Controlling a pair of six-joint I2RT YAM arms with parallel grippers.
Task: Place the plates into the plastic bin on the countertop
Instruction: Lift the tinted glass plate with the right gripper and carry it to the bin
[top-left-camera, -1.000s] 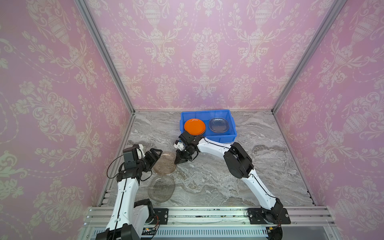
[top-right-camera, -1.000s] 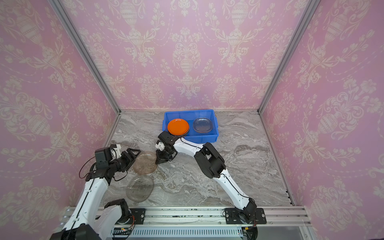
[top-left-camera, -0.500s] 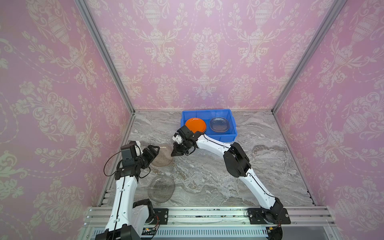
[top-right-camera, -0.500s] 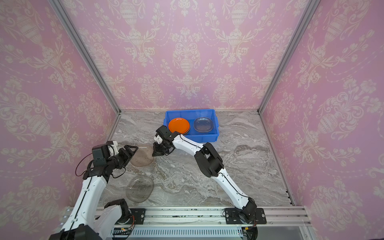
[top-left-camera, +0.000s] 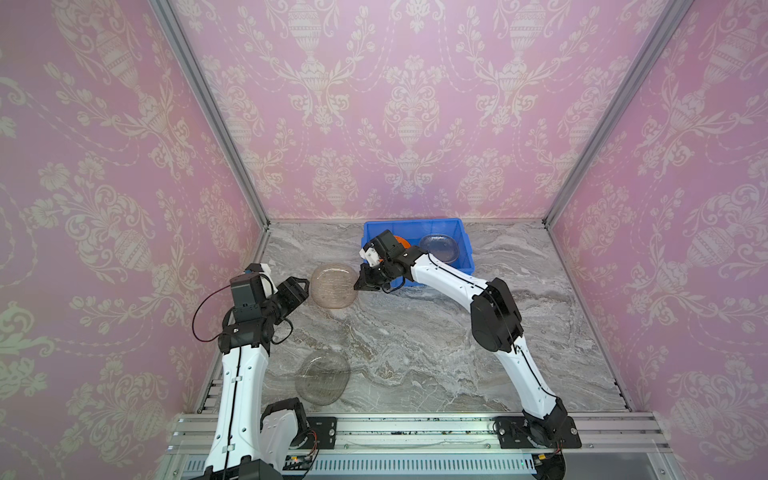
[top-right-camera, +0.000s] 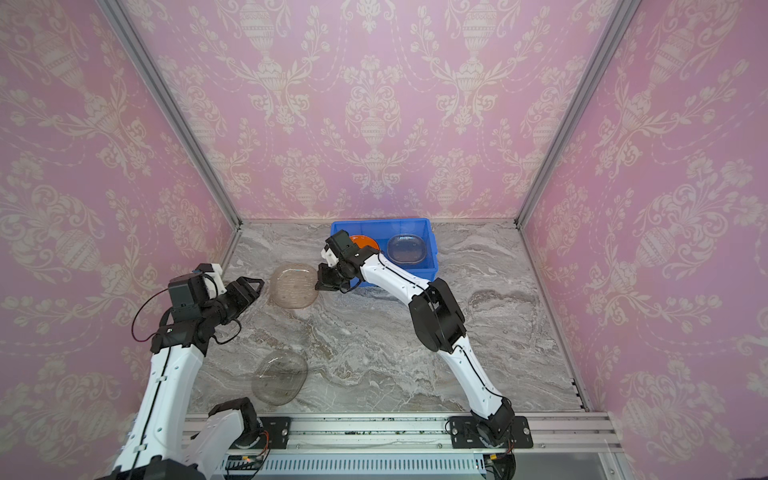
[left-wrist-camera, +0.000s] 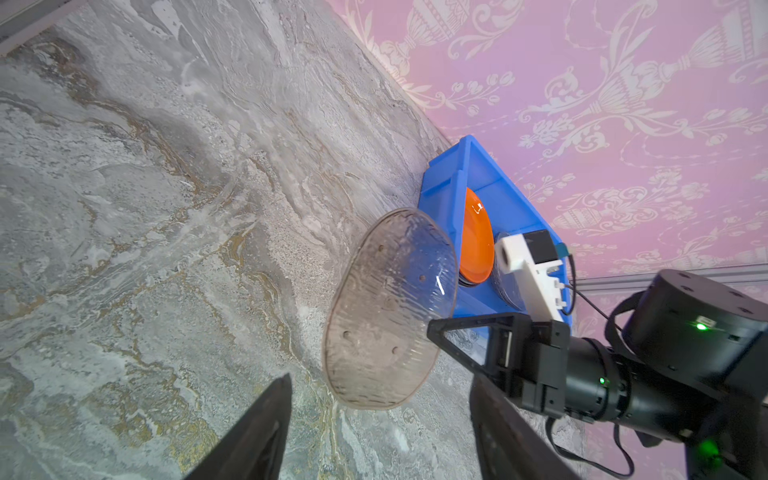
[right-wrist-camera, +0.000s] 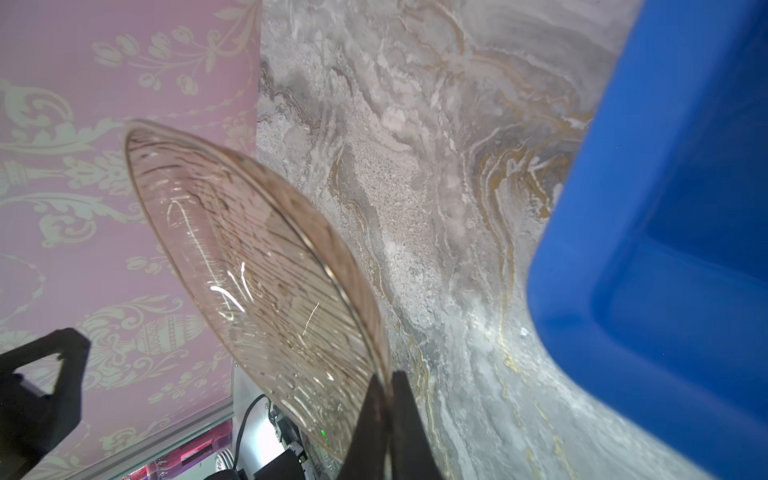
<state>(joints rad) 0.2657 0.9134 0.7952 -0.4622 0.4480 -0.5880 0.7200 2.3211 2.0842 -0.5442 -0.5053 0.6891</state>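
The right arm reaches from the countertop's (top-left-camera: 415, 353) near edge toward its far side, wrist bent down. The right gripper (top-left-camera: 358, 286) is pinched tight on the rim of a tilted brownish glass plate (top-left-camera: 334, 286). The left arm rises along the left edge, with the left gripper (top-left-camera: 301, 293) empty and its jaws apart.

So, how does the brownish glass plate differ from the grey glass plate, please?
The brownish glass plate is pinched at its rim by the right gripper and tilted; the grey glass plate lies flat on the countertop, untouched. The brownish one is near the blue bin; the grey one sits far from it. Both are clear rounded glass.
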